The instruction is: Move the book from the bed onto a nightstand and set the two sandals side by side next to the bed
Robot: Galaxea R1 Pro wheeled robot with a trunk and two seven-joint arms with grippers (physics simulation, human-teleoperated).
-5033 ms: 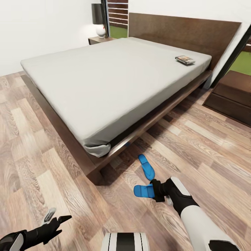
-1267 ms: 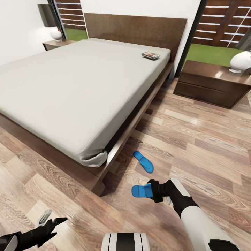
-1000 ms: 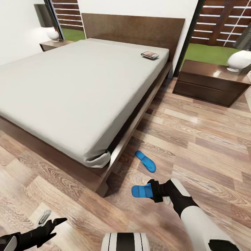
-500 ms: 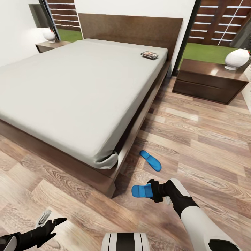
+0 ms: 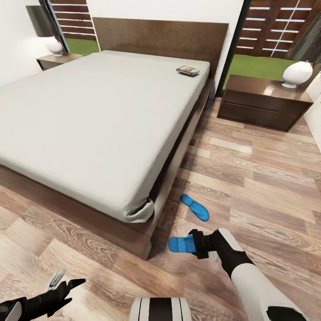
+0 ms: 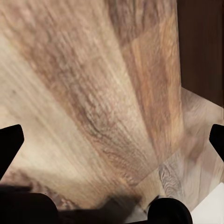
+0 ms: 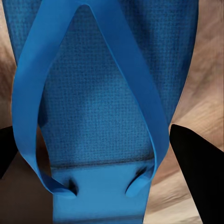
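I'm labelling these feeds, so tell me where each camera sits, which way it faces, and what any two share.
Head view: high on the robot, facing forward and down over the bed, the floor sandal and both arms.
Left wrist view: on the left arm, facing the plank floor; dark fingertips show.
Right wrist view: on the right arm, facing the held sandal.
Shared: head and right wrist views both show the held sandal in the right tool.

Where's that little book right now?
In the head view, the book lies flat on the bed, at the mattress's far right corner near the headboard, on the side closest to the right-hand nightstand.
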